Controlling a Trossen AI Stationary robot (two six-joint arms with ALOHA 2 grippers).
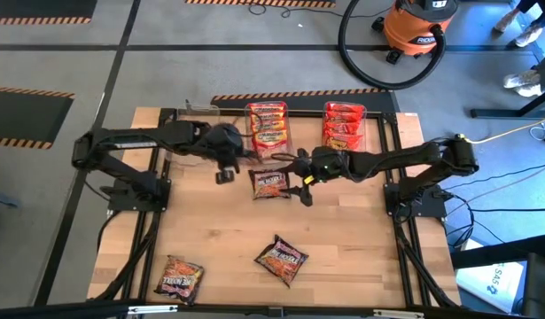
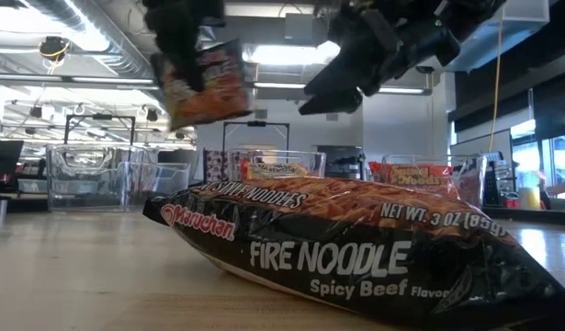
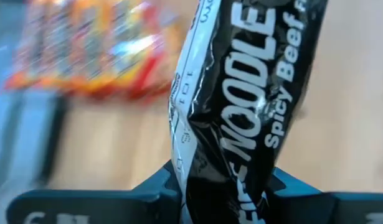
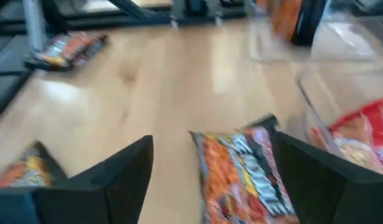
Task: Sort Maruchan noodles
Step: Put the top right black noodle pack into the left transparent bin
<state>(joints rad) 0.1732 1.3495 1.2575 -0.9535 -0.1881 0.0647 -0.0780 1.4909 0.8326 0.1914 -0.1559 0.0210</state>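
A dark Maruchan noodles packet (image 2: 207,85) printed "Fire Noodle Spicy Beef" hangs in the air over the table's middle (image 1: 270,183). My left gripper (image 2: 183,41) is shut on it and comes in from the table's left. My right gripper (image 2: 342,87) stands open just to the packet's right, apart from it. In the right wrist view the packet (image 4: 241,174) shows at the top right. Two more dark packets (image 1: 181,277) (image 1: 282,260) lie flat near the table's near edge. My left gripper pinches one end of the packet (image 3: 222,180) between its two fingers. The fingers (image 2: 176,55) come from above, slanting down, along the packet's length. The packet hangs below them, tilted and crumpled at the hold, lifted clear of the table.
Three clear tubs stand along the far edge: one without packets (image 1: 197,120), one holding orange-red packets (image 1: 268,128), one holding red packets (image 1: 345,124). Another dark packet lies between the tubs and the two near packets. An orange shop vacuum (image 1: 418,27) stands on the floor beyond.
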